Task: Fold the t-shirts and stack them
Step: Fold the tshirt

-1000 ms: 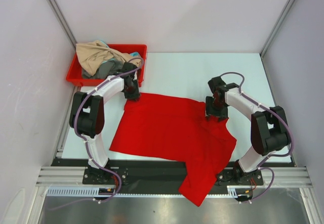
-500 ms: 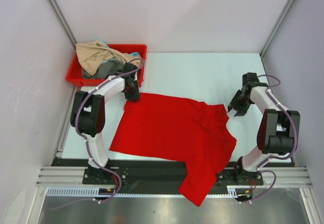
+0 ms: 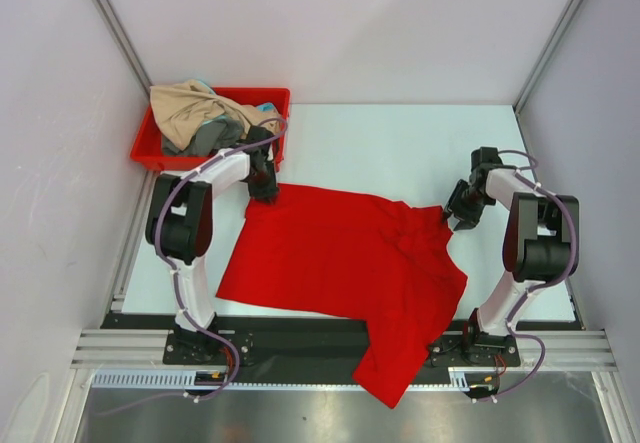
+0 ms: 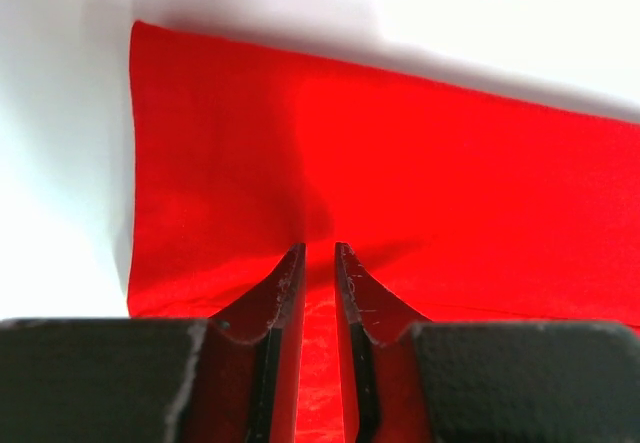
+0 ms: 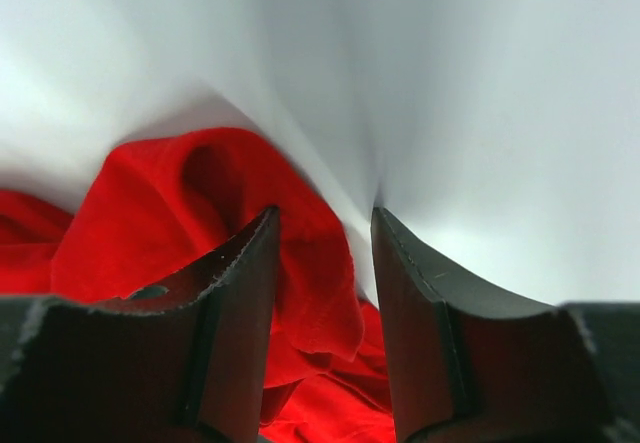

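From above, the red t-shirt [image 3: 345, 268] lies spread on the bench [image 3: 380, 143], its lower part hanging past the near edge. The tray [image 3: 145, 148] half hides the other shirts [image 3: 195, 113].

Left wrist: the left hand [image 4: 318, 255] is slightly parted over red cloth.

Right wrist: the right hand [image 5: 323, 225] is parted around a raised fold, its tips in full view.

Bright even light, blurred wrist close-ups

right gripper [image 3: 452, 217] back beside red shirt [image 3: 340, 263], apparently untouched
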`<state>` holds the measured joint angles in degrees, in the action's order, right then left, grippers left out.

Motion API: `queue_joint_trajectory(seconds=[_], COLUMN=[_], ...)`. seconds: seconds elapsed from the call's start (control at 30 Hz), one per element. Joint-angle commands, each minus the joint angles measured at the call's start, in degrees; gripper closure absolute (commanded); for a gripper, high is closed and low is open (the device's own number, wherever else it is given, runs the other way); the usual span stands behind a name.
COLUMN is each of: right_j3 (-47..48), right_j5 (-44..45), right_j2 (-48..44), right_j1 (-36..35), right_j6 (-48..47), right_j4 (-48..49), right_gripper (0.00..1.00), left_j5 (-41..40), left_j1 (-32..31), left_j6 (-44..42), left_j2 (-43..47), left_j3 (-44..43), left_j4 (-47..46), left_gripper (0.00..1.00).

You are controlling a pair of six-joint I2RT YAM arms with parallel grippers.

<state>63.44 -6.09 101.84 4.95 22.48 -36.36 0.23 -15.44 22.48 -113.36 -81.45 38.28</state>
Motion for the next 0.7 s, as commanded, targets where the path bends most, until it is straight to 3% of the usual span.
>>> queue_joint_trajectory(seconds=[0.0, 0.43, 0.67], right_j3=[1.69, 3.80, 4.24], right_j5=[-0.68, 0.11, -0.59], right_j2=[1.78, 4.16, 1.44], right_j1=[-0.03, -0.03, 0.32], right_j6=[-2.00, -2.62, -1.48], right_j4=[2.87, 2.61, 3.74], right_gripper=[0.53, 0.59, 0.48], left_j5=[-0.05, -2.34, -2.16], left_j1=[0.76, 1.38, 1.38], left_j6=[0.46, 1.16, 1.69], left_j2=[-1.16, -4.94, -5.55], left_j3=[-3.01, -5.56, -5.65], left_j4=[0.04, 0.92, 0.65], left_gripper=[0.78, 0.78, 0.78])
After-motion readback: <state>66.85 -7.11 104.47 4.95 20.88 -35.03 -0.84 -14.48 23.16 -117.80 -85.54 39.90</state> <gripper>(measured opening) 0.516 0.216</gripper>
